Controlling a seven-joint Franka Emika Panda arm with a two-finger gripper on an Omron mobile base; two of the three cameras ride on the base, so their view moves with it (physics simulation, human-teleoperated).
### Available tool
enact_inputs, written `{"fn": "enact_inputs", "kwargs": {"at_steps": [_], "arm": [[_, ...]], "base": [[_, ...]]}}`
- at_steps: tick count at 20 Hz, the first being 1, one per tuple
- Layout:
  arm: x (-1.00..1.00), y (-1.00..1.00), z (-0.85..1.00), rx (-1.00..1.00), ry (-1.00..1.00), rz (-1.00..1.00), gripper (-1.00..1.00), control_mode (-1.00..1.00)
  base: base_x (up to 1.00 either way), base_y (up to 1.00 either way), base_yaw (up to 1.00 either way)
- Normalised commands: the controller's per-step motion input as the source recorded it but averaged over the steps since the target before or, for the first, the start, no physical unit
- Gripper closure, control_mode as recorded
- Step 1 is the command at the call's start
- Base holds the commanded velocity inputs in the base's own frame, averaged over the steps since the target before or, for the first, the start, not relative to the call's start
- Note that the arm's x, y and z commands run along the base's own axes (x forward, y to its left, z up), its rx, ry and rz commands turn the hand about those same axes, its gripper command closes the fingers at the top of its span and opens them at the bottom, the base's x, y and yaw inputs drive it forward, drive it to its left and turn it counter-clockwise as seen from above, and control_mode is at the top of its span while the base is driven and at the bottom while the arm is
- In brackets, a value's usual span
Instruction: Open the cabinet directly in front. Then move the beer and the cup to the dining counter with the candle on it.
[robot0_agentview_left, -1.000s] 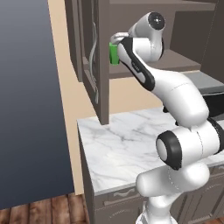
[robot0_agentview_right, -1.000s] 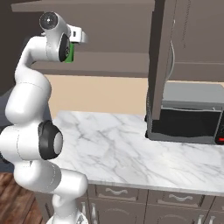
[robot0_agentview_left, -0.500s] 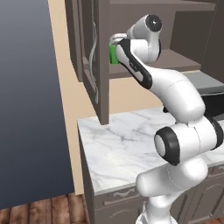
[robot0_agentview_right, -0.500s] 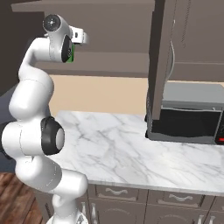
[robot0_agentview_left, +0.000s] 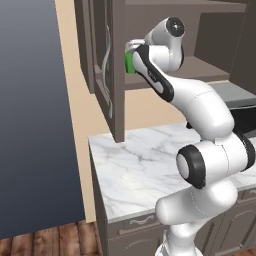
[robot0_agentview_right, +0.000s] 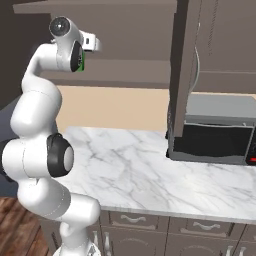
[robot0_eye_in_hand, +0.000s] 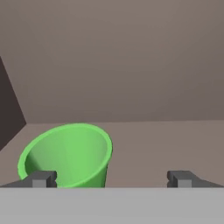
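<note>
While my end effector (robot0_eye_in_hand: 111, 178) is gaping wide, the green cup (robot0_eye_in_hand: 65, 155) is standing just past its left fingertip (robot0_eye_in_hand: 42, 178).

Bright green cup (robot0_eye_in_hand: 70, 155) upright on brown cabinet shelf (robot0_eye_in_hand: 175, 140), beside left fingertip (robot0_eye_in_hand: 41, 178) of wide-open gripper (robot0_eye_in_hand: 111, 179).

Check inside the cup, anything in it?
Hand view looks down into the cup on the cabinet shelf: bare green walls, nothing in sight. Its bottom is hidden behind the open gripper.
</note>
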Motion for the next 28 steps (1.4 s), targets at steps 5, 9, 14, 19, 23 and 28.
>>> {"fn": "enact_inputs", "kwargs": {"at_steps": [5,9,14,19,23,28], "arm": [[0.05,0.0,-0.19,0.0,0.0,0.0,-1.0,-1.0],[0.03,0.0,-0.01,0.0,0.0,0.0,-1.0,-1.0],[0.01,-0.04,0.32,0.04,-0.04,0.0,-1.0,-1.0],[0.11,-0.01,0.14,0.01,-0.04,0.0,-1.0,-1.0],[0.04,0.0,0.0,0.0,0.0,0.0,-1.0,-1.0],[0.41,0.0,0.0,0.0,0.0,0.0,-1.0,-1.0]], "base": [[0.0,0.0,0.0],[0.0,0.0,0.0],[0.0,0.0,0.0],[0.0,0.0,0.0],[0.0,0.0,0.0],[0.0,0.0,0.0]]}}
